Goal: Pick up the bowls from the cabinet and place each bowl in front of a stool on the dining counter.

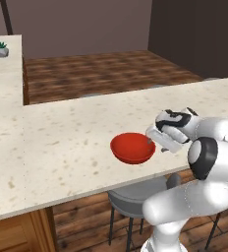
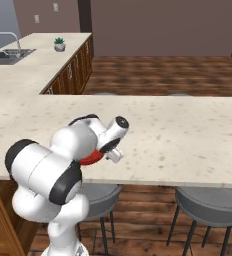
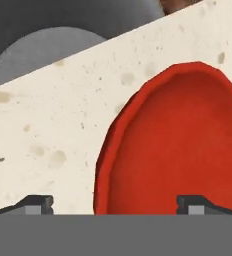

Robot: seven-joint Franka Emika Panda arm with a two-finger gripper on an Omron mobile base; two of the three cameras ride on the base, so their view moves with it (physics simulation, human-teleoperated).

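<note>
We see the red bowl [image 1: 132,148] resting on the dining counter [image 1: 62,142] above a stool [image 1: 135,194]; our gripper [image 3: 115,204] straddles its rim, fingers wide, gripping nothing; the second bowl remains.

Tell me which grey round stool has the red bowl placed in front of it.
The left grey stool, directly below the glossy red bowl on the beige speckled counter; the right stool has bare counter above.

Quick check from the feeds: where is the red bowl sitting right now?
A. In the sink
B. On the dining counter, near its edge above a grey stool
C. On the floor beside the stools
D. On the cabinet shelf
B: the red bowl rests on the dining counter close to its near edge, directly above a grey stool, with the end effector open at its rim.
</note>
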